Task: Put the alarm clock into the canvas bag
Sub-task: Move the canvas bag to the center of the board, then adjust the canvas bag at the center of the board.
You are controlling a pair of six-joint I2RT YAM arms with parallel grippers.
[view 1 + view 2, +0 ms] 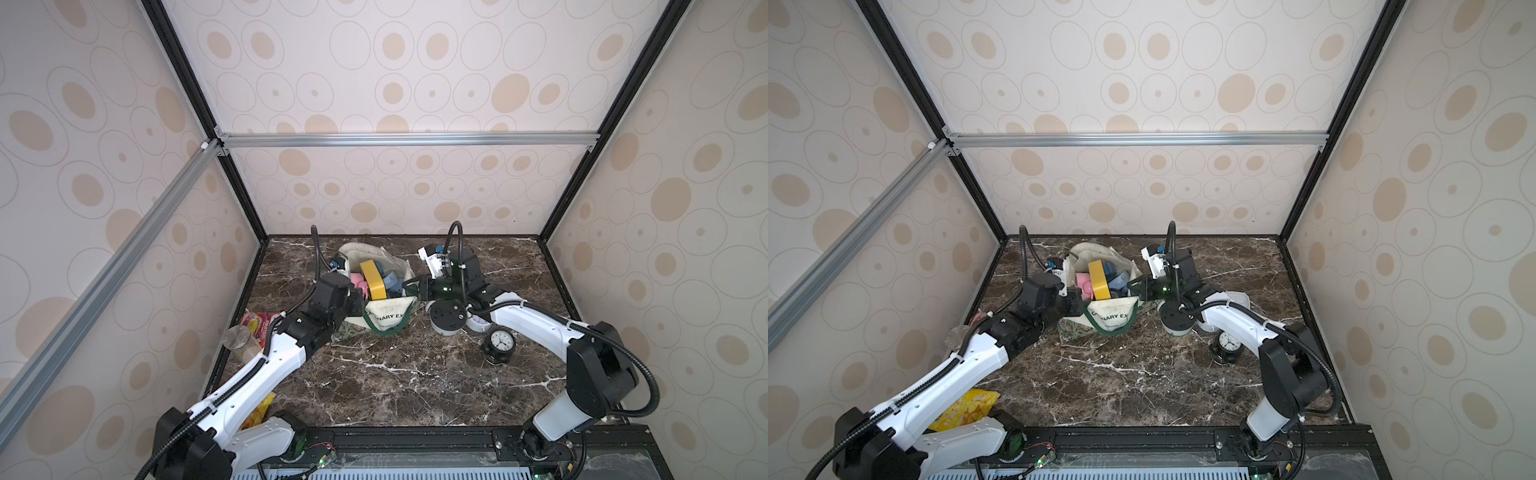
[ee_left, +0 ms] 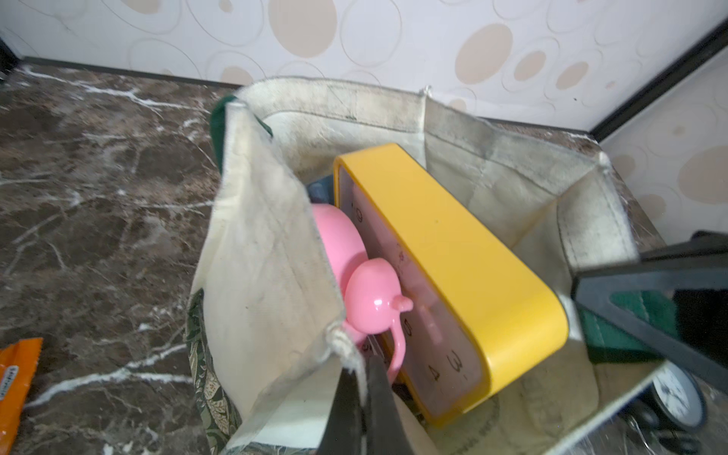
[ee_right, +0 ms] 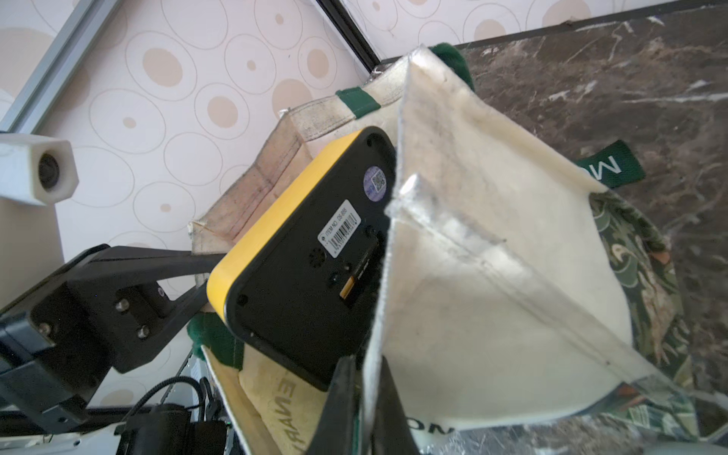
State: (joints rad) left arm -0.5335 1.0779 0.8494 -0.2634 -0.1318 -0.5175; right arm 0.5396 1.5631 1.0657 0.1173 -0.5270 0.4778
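The canvas bag (image 1: 386,318) stands open toward the back of the table, and I am holding its mouth wide from both sides. My left gripper (image 2: 364,378) is pressed together on one cloth rim, and my right gripper (image 3: 364,370) pinches the opposite rim. Inside sit a yellow alarm clock (image 2: 453,252) on edge, a pink twin-bell alarm clock (image 2: 354,268) against its face, and something blue (image 1: 392,282) beside them. I judge the job partly done: a grey round clock (image 1: 446,318), back up, lies just beside the bag, and a black twin-bell alarm clock (image 1: 500,343) stands farther off, with neither gripper free to fetch them. The tabletop (image 1: 395,382) is dark brown marble with white veins, and a yellow snack packet (image 1: 963,411) lies at its left edge. Cream walls with beige ovals, framed in black and aluminium bars, close it in
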